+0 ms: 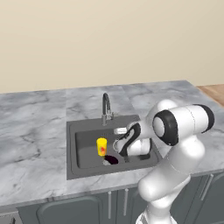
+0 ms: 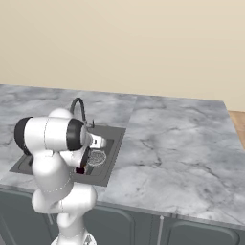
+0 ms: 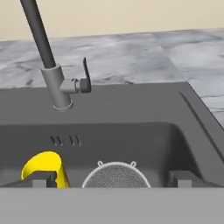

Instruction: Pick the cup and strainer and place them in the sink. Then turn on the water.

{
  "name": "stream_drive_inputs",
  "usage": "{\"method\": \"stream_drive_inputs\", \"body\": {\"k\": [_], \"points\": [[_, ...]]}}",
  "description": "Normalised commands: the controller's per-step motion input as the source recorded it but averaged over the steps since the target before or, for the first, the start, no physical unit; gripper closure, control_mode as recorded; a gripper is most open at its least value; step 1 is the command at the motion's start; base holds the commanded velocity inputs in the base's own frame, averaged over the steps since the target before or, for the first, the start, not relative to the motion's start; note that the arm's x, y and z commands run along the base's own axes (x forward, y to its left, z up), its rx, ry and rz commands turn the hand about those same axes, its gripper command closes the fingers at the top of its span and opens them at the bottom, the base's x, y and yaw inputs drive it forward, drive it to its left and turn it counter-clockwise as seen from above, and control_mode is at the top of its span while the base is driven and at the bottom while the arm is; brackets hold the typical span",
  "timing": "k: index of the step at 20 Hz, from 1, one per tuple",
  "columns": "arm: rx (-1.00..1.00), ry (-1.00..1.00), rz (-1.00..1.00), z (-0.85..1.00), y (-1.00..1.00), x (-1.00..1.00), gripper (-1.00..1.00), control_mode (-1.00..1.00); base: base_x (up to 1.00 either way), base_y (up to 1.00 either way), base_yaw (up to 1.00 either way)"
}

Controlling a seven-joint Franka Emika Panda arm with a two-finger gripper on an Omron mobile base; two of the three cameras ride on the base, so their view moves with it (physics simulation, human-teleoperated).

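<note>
While bent low over the sink point(image 1: 83, 131), claw point(image 3: 114, 178) spread above strainer point(image 3: 116, 176), beside cup point(image 3: 46, 168).

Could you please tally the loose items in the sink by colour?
Yellow: 1, the cup
Grey: 1, the strainer
Total: 2, both inside the sink

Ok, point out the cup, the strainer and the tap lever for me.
cup point(image 1: 101, 146): left base view, on its yellow side wall.
strainer point(image 3: 116, 176): hand view, on the round grey mesh head.
tap lever point(image 3: 86, 74): hand view, on the dark lever blade.
</note>
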Motion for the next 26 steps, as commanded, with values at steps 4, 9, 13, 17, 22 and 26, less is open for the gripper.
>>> {"method": "stream_drive_inputs", "body": {"k": [4,9,13,17,22,26], "points": [[0.00,-0.28,0.00,0.00,0.00,-0.03,-1.00,-1.00,0.00,0.00,0.00],[0.00,-0.26,0.00,0.00,0.00,-0.01,-1.00,-1.00,0.00,0.00,0.00],[0.00,-0.21,0.00,0.02,0.00,0.00,-1.00,-1.00,0.00,0.00,0.00],[0.00,-0.15,0.00,0.00,0.04,0.00,-1.00,-1.00,0.00,0.00,0.00],[0.00,-0.10,0.00,0.00,0.09,0.00,-1.00,-1.00,0.00,0.00,0.00],[0.00,-0.10,0.00,0.00,0.16,0.00,-1.00,-1.00,0.00,0.00,0.00]]}}
